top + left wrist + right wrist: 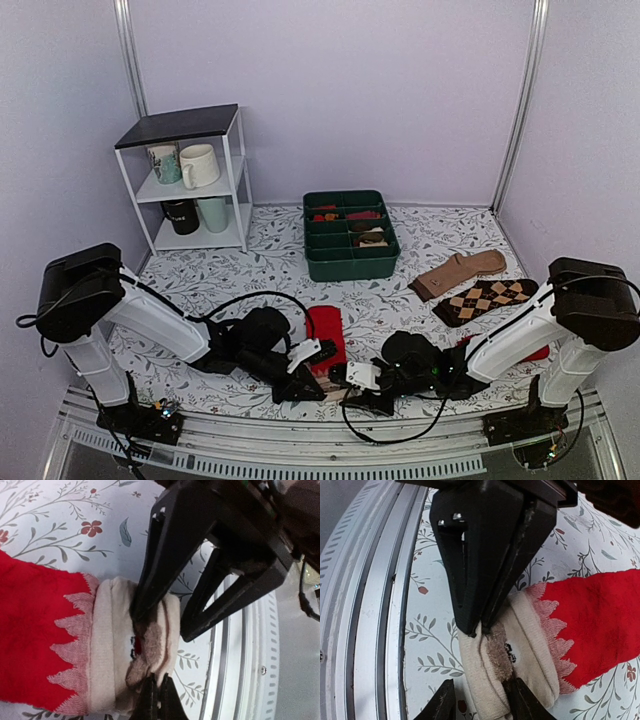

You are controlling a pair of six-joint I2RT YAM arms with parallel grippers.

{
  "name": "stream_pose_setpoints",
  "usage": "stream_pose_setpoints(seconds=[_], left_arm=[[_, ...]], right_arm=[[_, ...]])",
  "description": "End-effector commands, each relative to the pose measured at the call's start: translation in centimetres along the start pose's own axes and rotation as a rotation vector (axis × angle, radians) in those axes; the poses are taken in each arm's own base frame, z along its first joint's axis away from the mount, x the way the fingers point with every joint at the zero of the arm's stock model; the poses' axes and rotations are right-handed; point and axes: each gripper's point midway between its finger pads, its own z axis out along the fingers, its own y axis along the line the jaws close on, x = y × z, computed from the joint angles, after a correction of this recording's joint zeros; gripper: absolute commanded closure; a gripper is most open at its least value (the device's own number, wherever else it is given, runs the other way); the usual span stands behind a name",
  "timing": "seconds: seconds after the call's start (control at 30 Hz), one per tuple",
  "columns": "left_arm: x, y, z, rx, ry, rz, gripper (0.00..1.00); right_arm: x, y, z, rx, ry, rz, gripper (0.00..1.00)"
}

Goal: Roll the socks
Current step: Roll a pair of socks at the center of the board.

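**First turn of the roll, pinched at the beige end**

The socks [325, 335] lie flat on the patterned table [420, 300] between the two arms. The red length points away from the bases, and the beige end [530, 650] sits closest to the metal rail [365, 605] at the near edge. That end is bunched and curled over on itself, with a fuzzy inner face showing at the fold.

The left gripper [485, 624] is clenched, its two fingers pressed together on the raised fold of beige fabric. The right gripper [161, 624] is spread. One finger rests in the crease on top of the beige end and the other stands just beside the fabric's edge on the table side, so it straddles the curl without gripping it.

This looks like the very start of rolling: a first small turn is formed, and none of the red length is wound yet.

The next move probably calls for the right jaws to close on the curl, or to press it down. Both grippers could then carry the turn over toward the red section together. The roll needs to stay tight and square across its width, so that the layers do not slide apart or the fold spring open when the left pinch shifts
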Motion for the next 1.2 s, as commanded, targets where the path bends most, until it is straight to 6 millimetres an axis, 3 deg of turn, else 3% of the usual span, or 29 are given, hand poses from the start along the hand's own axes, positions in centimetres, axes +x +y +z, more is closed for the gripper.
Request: stream_pose_setpoints(seconds=[0.0, 0.13, 0.3, 0.63, 0.93, 1.17], left_arm=[[6.5, 1.6, 0.2, -0.059, 0.204, -0.099, 1.00], [6.6, 1.7, 0.2, -0.060, 0.207, -0.102, 1.00], [6.6, 1.7, 0.2, -0.059, 0.208, -0.105, 1.00], [6.8, 1.6, 0.3, -0.057, 0.216, -0.106, 1.00], [6.8, 1.7, 0.2, -0.059, 0.216, -0.104, 1.00], [5.4, 1.7, 0.0, -0.070, 0.181, -0.060, 1.00]], right_arm=[[0.0, -0.7, -0.6, 0.059, 0.002, 0.000, 0.62], [-2.3, 0.2, -2.5, 0.014, -0.095, -0.029, 0.60], [-3.5, 1.0, -3.6, -0.025, -0.141, -0.042, 0.61], [-1.9, 1.5, -0.9, -0.070, -0.079, -0.050, 0.63], [-0.2, 1.5, 0.1, -0.066, -0.024, -0.015, 0.69], [2.7, 1.3, 0.4, -0.045, 0.084, 0.072, 0.91]])
